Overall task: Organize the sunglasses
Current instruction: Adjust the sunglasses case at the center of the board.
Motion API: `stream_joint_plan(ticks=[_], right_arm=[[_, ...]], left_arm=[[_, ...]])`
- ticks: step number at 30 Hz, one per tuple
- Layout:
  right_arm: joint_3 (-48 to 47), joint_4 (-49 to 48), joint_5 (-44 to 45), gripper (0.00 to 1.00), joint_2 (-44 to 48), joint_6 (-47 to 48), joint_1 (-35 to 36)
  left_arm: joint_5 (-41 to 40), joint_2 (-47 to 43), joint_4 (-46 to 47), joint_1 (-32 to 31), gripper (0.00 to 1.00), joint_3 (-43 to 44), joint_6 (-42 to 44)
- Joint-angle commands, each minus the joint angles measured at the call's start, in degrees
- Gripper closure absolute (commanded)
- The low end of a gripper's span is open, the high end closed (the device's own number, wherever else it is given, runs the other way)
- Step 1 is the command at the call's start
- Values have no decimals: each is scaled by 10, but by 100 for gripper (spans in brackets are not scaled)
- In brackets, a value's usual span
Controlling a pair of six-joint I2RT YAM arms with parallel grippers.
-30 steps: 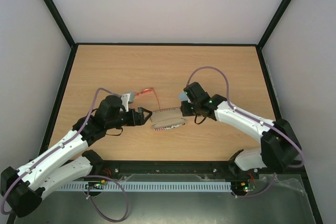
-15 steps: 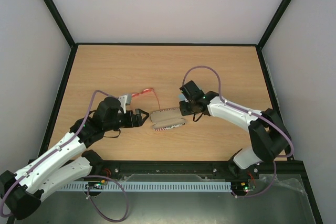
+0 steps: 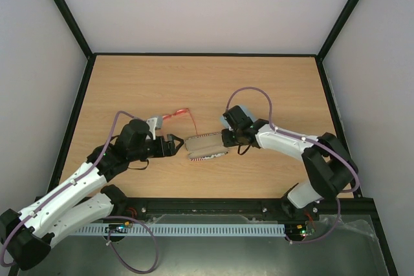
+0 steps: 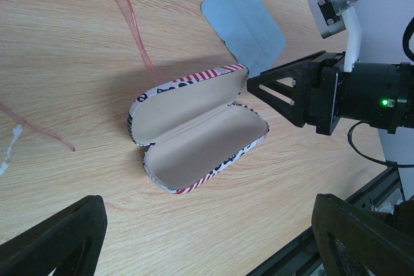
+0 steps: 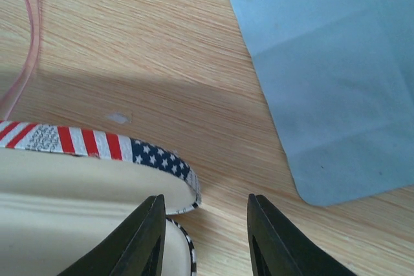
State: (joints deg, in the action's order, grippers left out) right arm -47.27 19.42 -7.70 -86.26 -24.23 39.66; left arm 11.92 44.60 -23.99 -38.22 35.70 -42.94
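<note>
Here, from above, a wooden table (image 3: 272,88) sits inside white walls (image 3: 207,4) with a black frame (image 3: 207,54). The sunglasses (image 3: 178,116) lie flat on the wood, just behind the open case (image 3: 207,147). The left gripper (image 3: 173,145) waits at one end of the case, jaws wide apart, holding nothing. The right gripper (image 3: 224,138) is at the other end. From the left wrist, a blue cloth (image 4: 244,21) lies flat near the case. From the right wrist, the jaws stand partly apart, with the case's rim tip between them, not pinched.
</note>
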Motion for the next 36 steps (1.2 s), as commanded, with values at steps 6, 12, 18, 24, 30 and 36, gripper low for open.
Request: stream_joint_plan(ticks=[6, 12, 18, 24, 30, 36], right_arm=[[2, -47, 16, 67, -40, -17, 5], [4, -59, 31, 73, -54, -21, 9], [13, -84, 34, 77, -65, -27, 13], [17, -94, 37, 86, -66, -28, 13], [15, -83, 51, 93, -53, -32, 13], [15, -58, 90, 95, -30, -28, 5]], left_arm=[[-1, 2, -1, 3, 11, 2, -4], [0, 8, -3, 3, 11, 8, 0], [-2, 10, -5, 3, 11, 10, 1], [-3, 12, -8, 3, 11, 14, 2], [-1, 15, -8, 3, 11, 19, 4], [-1, 16, -10, 3, 11, 21, 6]])
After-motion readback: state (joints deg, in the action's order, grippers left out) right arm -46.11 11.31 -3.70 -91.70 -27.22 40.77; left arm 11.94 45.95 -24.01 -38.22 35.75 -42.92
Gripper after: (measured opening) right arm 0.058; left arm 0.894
